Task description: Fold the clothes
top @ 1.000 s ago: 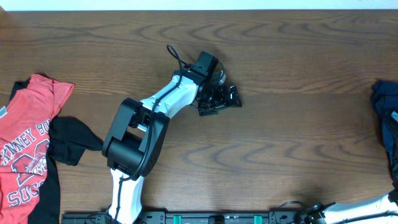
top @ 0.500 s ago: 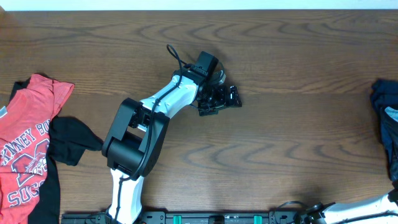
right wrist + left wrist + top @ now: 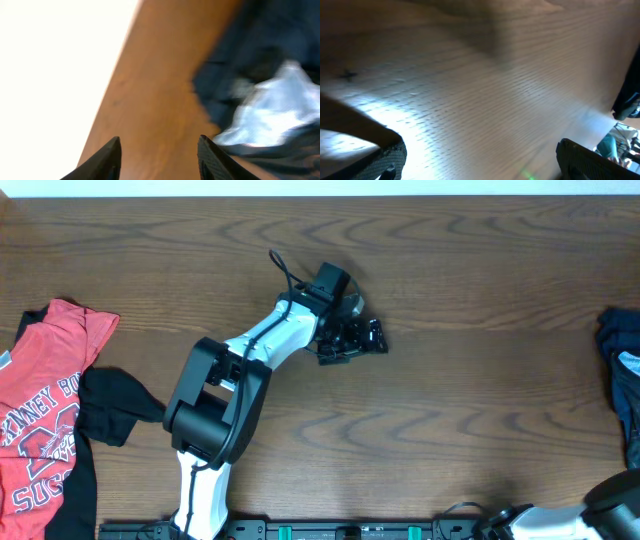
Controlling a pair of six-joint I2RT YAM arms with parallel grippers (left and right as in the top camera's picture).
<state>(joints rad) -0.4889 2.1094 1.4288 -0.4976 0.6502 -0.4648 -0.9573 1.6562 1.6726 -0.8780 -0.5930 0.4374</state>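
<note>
Dark blue pieces (image 3: 622,375) lie bunched at the right edge of the tabletop (image 3: 450,430). Over them the right claw (image 3: 161,152) has just parted, apparently letting go, and holds nothing. Mid-table the left claw (image 3: 352,340) hangs wide. Far left, the red T-shirt (image 3: 45,420) waits unfolded.

The dark wood-grained table (image 3: 450,410) carries a crumpled red T-shirt (image 3: 45,410) with white lettering at its left edge, a black garment (image 3: 115,405) poking out from under that shirt's right side, and, well apart at the far right edge, a dark blue heap (image 3: 622,370) of cloth.
</note>
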